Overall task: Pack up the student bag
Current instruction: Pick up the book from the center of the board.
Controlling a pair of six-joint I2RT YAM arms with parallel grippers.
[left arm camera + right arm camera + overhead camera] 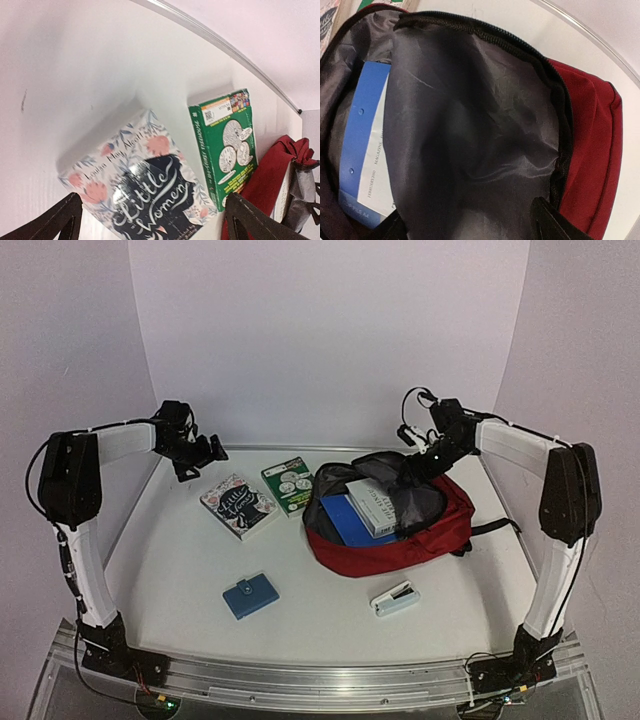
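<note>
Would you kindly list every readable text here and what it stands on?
"Little Women": floral book, cover.
"Louisa May Alcott": same cover.
"STORY TREEHOUSE": green book, spine.
"FEBRUARY 2010 MAGAZINE": blue-and-white paper inside the student bag.
Print on the grey book and the green book's label: too small to read.

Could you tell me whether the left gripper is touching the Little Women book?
Apart. The top view shows a strip of table between the open left gripper and the book.

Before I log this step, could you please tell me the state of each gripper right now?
Left gripper: open, holding nothing.
Right gripper: open, holding nothing, over the backpack.
</note>
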